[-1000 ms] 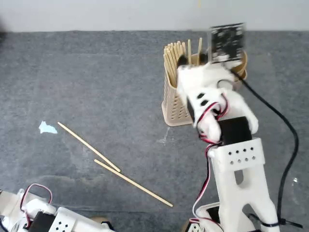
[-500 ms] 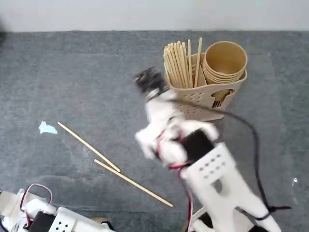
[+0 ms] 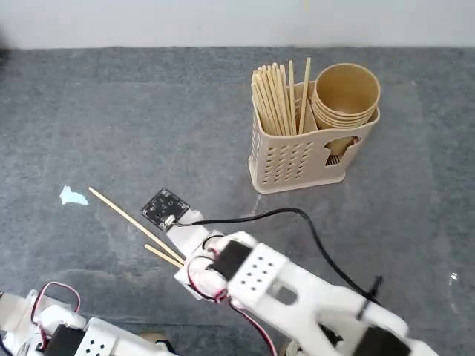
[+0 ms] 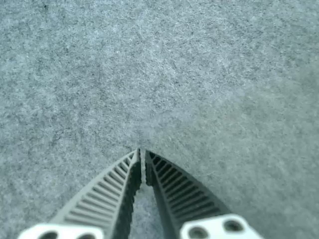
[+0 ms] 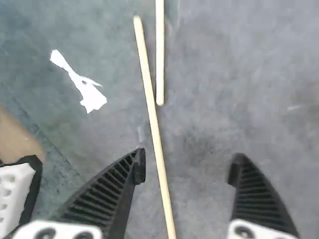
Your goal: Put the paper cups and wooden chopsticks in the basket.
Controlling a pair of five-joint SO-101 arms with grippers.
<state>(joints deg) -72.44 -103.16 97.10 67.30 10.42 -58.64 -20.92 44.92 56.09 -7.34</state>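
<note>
Down on the grey bench (image 3: 111, 111), right beneath the right hand (image 5: 188, 167), we've got a wooden chopstick (image 5: 152, 124) lying flat. The hand is spread wide over it, fingers well apart and nothing in them. The stick runs lengthways through the gap, closer to one finger than the other, and as far as we can see it touches neither.

Just beyond the hand's tips lies a second chopstick (image 5: 159, 50), close beside the first and nearly parallel. Its near end stops short of the fingers. Off to one side of that pair, farther out from the hand, a white scrap (image 5: 79, 84) sits on the bench.

From the high view we see the right arm (image 3: 252, 278) stretched low over the bench. Well away from its hand, across the bench, the basket (image 3: 297, 159) stands upright. We spot a stack of paper cups (image 3: 346, 93) in one compartment and a bundle of chopsticks (image 3: 273, 93) standing on end in the compartment beside it.

Over to the left hand (image 4: 142, 154): it's closed, the ribbed fingers meeting at their tips with nothing between them, hanging over the grey bench.
</note>
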